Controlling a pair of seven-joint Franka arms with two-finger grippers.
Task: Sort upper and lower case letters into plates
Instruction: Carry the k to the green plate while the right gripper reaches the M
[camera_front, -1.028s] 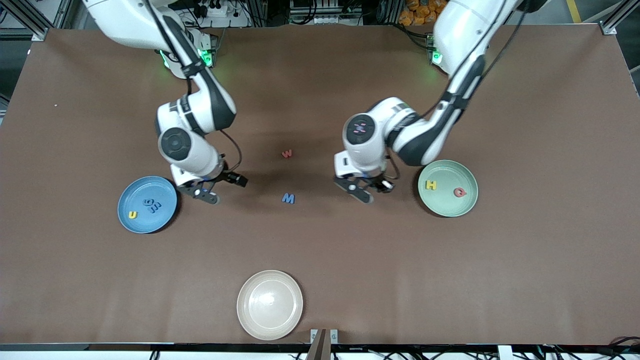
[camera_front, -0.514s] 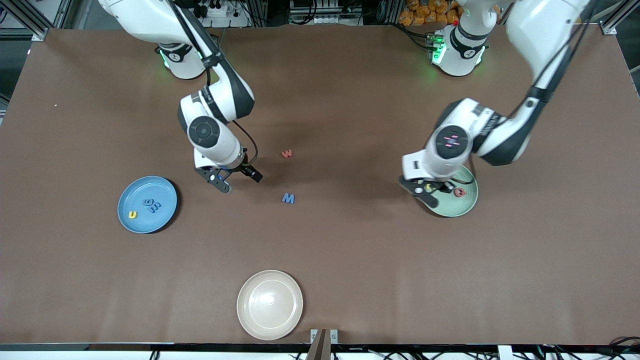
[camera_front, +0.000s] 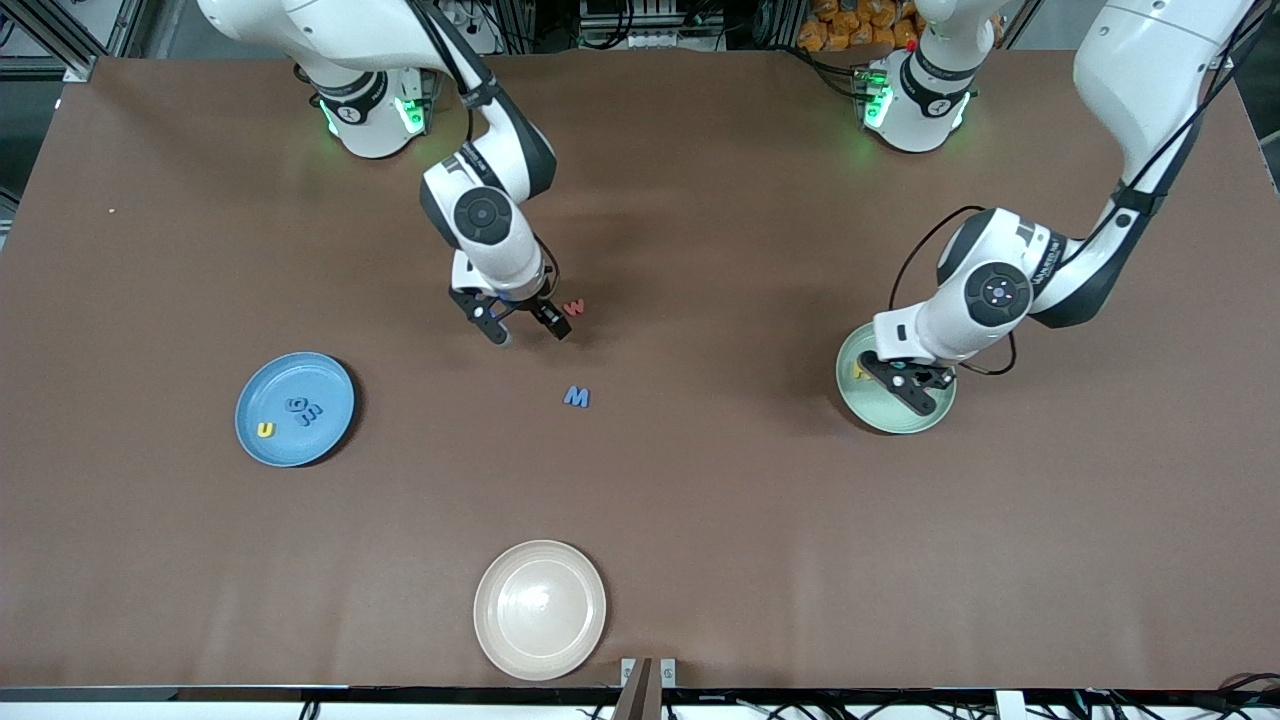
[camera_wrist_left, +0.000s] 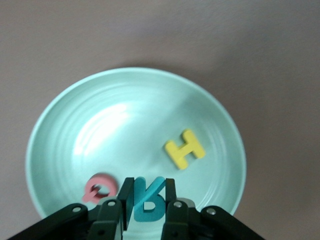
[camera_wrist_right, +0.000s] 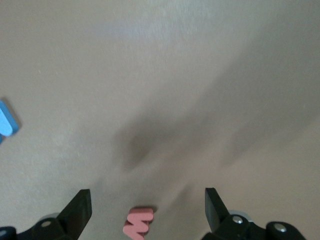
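The teal letter is clamped in the left gripper, which hangs over the green plate, probably to drop it beside the yellow H and pink Q. The right gripper, fingers spread wide, hovers by the red w. Blue M lies on the counter; the blue plate holds small letters.

Matt brown table covering, smooth, faintly creased, cloth or paper, cannot tell which. Glossy glazed-looking mint green plate with fine concentric ridges and bright sheen; same gloss on blue plate and cream-white plate. Matt, soft foam-like letters: yellow H, pink letter, teal letter, pink w, blue M. Matt black plastic fingers on left gripper; glossy white plastic arm shells.
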